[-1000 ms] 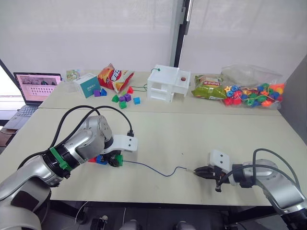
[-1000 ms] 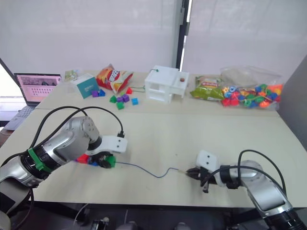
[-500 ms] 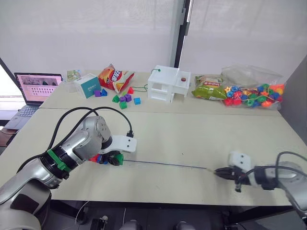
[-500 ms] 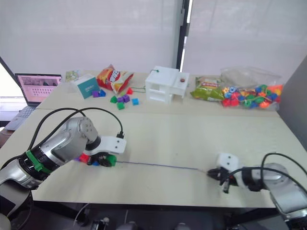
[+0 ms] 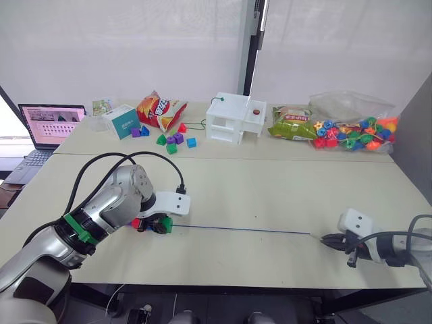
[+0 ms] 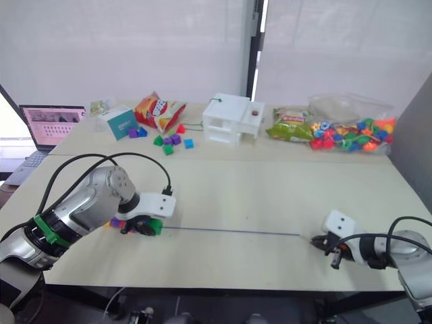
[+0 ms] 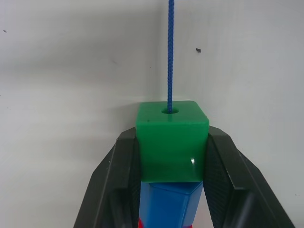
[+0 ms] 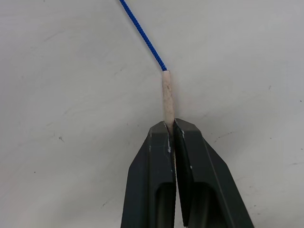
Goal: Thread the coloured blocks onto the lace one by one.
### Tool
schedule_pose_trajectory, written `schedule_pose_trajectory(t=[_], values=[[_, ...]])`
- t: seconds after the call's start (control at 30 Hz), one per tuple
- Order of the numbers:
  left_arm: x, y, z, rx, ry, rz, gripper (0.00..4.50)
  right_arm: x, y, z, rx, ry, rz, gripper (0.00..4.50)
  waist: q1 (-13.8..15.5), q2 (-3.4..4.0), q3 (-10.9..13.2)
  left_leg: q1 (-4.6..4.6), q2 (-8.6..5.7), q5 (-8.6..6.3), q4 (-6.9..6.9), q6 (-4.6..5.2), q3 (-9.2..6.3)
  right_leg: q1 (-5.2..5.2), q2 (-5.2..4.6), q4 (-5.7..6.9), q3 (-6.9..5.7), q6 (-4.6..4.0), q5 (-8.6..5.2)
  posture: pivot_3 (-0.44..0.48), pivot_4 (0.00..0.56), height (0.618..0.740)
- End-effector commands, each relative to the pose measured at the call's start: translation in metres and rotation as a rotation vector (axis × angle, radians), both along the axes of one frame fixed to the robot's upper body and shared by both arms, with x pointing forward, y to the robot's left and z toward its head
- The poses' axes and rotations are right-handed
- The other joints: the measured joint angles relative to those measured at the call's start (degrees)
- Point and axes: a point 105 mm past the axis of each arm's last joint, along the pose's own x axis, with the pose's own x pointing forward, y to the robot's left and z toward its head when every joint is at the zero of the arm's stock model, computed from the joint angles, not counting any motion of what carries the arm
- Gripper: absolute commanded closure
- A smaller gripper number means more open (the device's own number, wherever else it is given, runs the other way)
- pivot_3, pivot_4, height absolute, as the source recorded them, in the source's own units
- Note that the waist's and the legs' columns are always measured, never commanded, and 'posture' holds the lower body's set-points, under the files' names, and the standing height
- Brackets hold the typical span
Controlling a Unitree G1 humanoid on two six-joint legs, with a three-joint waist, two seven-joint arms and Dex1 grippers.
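My left gripper (image 7: 171,142) is shut on a green block (image 7: 171,140), with a blue block (image 7: 170,205) and a red one behind it on the same line. The dark-blue lace (image 7: 170,52) comes out of the green block's hole and runs straight and taut across the table (image 5: 250,230) to my right gripper (image 8: 172,124), which is shut on the lace's pale stiff tip (image 8: 166,97). In the head views the left gripper (image 5: 162,224) rests on the table at the left with the row of blocks (image 5: 143,223), and the right gripper (image 5: 328,238) is far to the right.
On the far table stand a white box (image 5: 236,118), a snack bag (image 5: 159,108), a teal box (image 5: 123,120), small loose coloured pieces (image 5: 172,140), a green packet (image 5: 291,125) and a clear bag of bright beads (image 5: 354,128). A laptop (image 5: 46,125) sits at the far left.
My right gripper has pulled the lace's tip well to the right, and the slack wavy lace is now drawn straight. The left gripper has stayed on the green block.
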Motion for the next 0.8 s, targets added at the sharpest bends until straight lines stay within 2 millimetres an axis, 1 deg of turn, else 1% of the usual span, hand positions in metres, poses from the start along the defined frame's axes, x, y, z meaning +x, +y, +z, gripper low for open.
schedule_pose_trajectory(t=[0.03,0.27,0.43,0.57,0.63,0.67,0.73,0.8], values=[[-0.002,0.011,-0.011,0.046,0.022,0.033,3.31,-0.003,0.002,-0.006,-0.026,0.019,0.007,4.50,-0.03,0.00,0.00,0.00,0.00,0.00,0.00,0.00,0.00,0.00,0.00,0.00,0.00,0.00,0.00,0.000,0.150,0.740],[-0.003,0.010,-0.013,0.054,0.022,0.025,3.31,-0.007,0.026,-0.017,0.003,0.084,0.053,4.50,-0.39,-0.02,-0.02,0.14,0.06,0.00,-0.02,0.00,-0.01,0.11,0.06,0.00,0.00,-0.02,0.00,0.000,0.150,0.740],[-0.010,0.011,-0.014,0.053,0.045,0.023,3.31,-0.002,0.021,-0.031,-0.057,0.105,0.014,4.50,-1.20,-0.20,-0.13,0.84,0.11,-0.03,-0.18,0.02,-0.01,0.84,0.08,-0.15,-0.01,-0.07,-0.06,0.000,0.150,0.740],[-0.012,0.012,-0.013,0.020,0.025,0.021,3.31,0.005,0.026,-0.024,-0.031,0.063,-0.005,4.50,-1.49,-0.35,-0.22,0.89,0.14,-0.03,-0.23,0.02,-0.01,0.84,0.10,-0.15,-0.01,-0.10,-0.08,0.000,0.150,0.740],[-0.014,0.014,-0.013,0.011,0.025,0.023,3.31,0.006,0.027,-0.021,-0.022,0.046,-0.006,3.80,-1.53,-0.37,-0.23,0.90,0.15,-0.03,-0.23,0.02,-0.01,0.83,0.10,-0.13,0.00,-0.10,-0.07,0.000,0.150,0.740],[-0.015,0.014,-0.012,0.009,0.025,0.023,3.31,0.007,0.027,-0.020,-0.020,0.043,-0.007,3.55,-1.53,-0.37,-0.23,0.89,0.16,-0.03,-0.23,0.02,-0.01,0.83,0.10,-0.13,0.00,-0.10,-0.07,0.000,0.150,0.740],[-0.015,0.016,-0.005,-0.022,0.000,0.015,2.29,0.009,0.031,-0.010,-0.008,0.009,0.007,2.90,-1.58,-0.37,-0.23,0.88,0.15,-0.03,-0.23,0.02,-0.01,0.80,0.09,-0.11,0.01,-0.11,-0.07,0.000,0.150,0.740],[-0.016,0.019,0.004,-0.053,-0.017,0.023,1.65,0.008,0.036,0.003,0.023,-0.021,0.038,2.22,-1.47,-0.37,-0.23,0.84,0.15,-0.03,-0.29,0.02,0.00,0.72,0.08,-0.10,0.03,-0.14,-0.09,0.000,0.150,0.740]])
